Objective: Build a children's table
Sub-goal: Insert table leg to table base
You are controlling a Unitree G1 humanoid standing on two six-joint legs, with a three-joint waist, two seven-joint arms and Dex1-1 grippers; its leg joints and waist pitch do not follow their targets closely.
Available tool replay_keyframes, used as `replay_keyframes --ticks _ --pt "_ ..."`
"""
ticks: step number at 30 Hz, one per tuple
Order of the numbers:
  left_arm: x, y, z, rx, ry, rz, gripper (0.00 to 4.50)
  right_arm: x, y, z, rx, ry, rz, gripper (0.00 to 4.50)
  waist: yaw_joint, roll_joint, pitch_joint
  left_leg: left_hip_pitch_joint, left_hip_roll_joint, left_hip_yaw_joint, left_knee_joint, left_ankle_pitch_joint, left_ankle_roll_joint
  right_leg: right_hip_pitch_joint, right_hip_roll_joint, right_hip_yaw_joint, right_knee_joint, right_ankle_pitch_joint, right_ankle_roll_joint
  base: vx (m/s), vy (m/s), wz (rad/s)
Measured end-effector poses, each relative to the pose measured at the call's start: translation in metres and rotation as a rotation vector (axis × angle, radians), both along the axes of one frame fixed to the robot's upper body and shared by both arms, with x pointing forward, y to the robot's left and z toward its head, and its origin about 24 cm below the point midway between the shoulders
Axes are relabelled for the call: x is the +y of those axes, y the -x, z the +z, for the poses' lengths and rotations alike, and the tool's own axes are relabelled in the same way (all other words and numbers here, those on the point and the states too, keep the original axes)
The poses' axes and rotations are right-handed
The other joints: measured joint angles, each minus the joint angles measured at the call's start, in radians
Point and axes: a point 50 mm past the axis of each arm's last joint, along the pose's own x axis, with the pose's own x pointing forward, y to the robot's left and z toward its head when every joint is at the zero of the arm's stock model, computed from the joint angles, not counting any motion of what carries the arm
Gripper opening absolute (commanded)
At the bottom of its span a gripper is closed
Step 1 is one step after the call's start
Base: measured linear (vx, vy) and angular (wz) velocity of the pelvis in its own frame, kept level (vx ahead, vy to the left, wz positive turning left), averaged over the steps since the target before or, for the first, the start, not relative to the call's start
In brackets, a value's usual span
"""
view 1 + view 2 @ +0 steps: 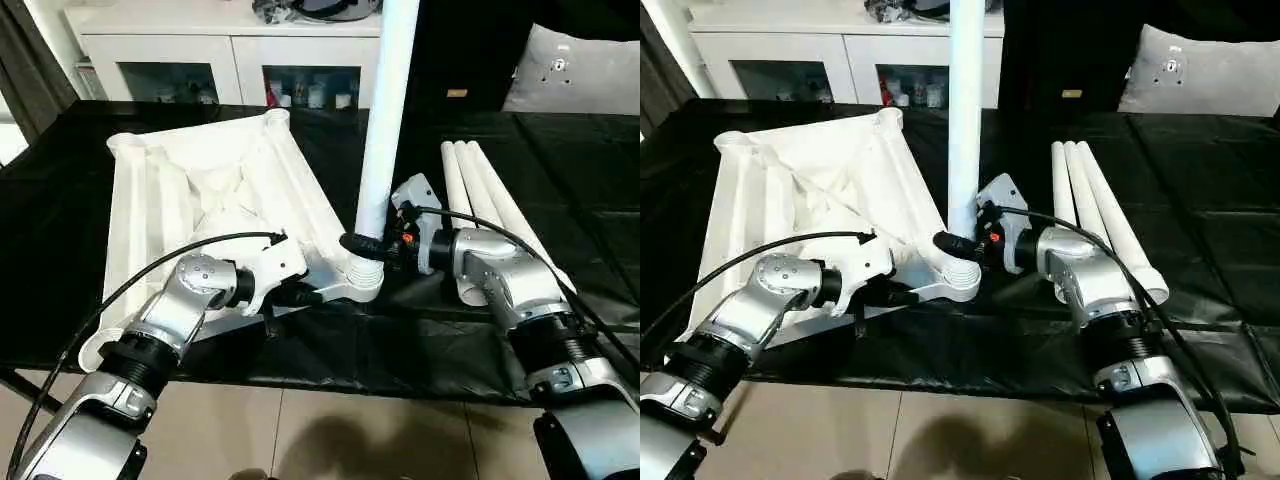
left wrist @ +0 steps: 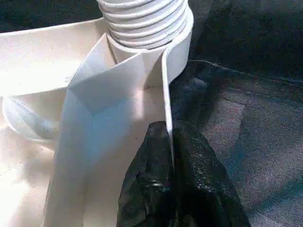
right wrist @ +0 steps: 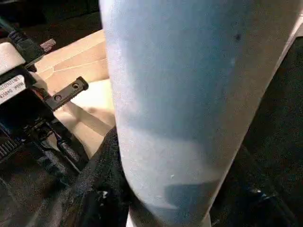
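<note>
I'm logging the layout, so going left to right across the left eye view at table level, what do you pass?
Table top lying upside down → left gripper pinching the table top's rim → upright leg in the near corner socket → right gripper around that leg → three spare legs lying side by side.

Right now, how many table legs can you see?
4. One leg stands upright in the near corner socket of the upturned tabletop, with the right gripper around its base. Three legs lie side by side on the black cloth at the right.
</note>
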Motion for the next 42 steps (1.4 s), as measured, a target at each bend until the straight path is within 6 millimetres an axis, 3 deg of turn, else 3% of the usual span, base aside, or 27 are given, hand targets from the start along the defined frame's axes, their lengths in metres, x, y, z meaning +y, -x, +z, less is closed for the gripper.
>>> replay_keyframes --ticks 8,14,21,26,42 --pt "-0.003 0.000 0.000 0.002 0.021 0.002 0.00 -0.020 0.008 -0.012 0.060 -0.171 -0.087 1.86 0.013 0.003 -0.002 -0.001 0.000 0.000 0.000 0.000 0.000 0.000 0.000 0.000 -0.003 0.000 0.000 0.000 0.000 0.00" --pt "-0.007 0.001 -0.003 0.009 0.036 0.018 0.00 -0.025 0.021 -0.026 0.005 -0.232 -0.170 1.86 0.021 0.015 -0.010 -0.001 0.000 0.000 -0.002 0.000 0.000 0.001 0.000 -0.001 -0.005 0.000 0.000 0.000 0.000 0.00" --pt "-0.005 0.002 -0.005 0.009 0.022 0.021 0.00 -0.013 0.027 -0.023 -0.129 -0.087 -0.112 1.86 0.015 0.023 -0.015 0.003 0.000 0.000 -0.003 0.000 0.000 0.004 0.000 -0.001 -0.006 0.000 0.001 0.000 0.000 0.00" --pt "-0.002 0.004 -0.007 0.004 -0.011 0.004 0.00 -0.008 0.028 -0.023 -0.135 -0.017 -0.050 1.86 0.002 0.023 -0.015 0.016 -0.001 0.000 -0.010 -0.001 -0.001 0.016 0.000 -0.001 -0.011 -0.005 0.009 0.000 0.000 0.00" --pt "0.007 -0.010 0.001 0.021 -0.100 -0.080 0.00 0.008 0.015 -0.015 -0.081 0.056 0.045 1.86 -0.007 0.024 -0.016 0.017 -0.001 0.000 -0.013 -0.001 -0.001 0.015 0.000 -0.001 -0.011 -0.003 0.005 0.000 0.000 0.00"
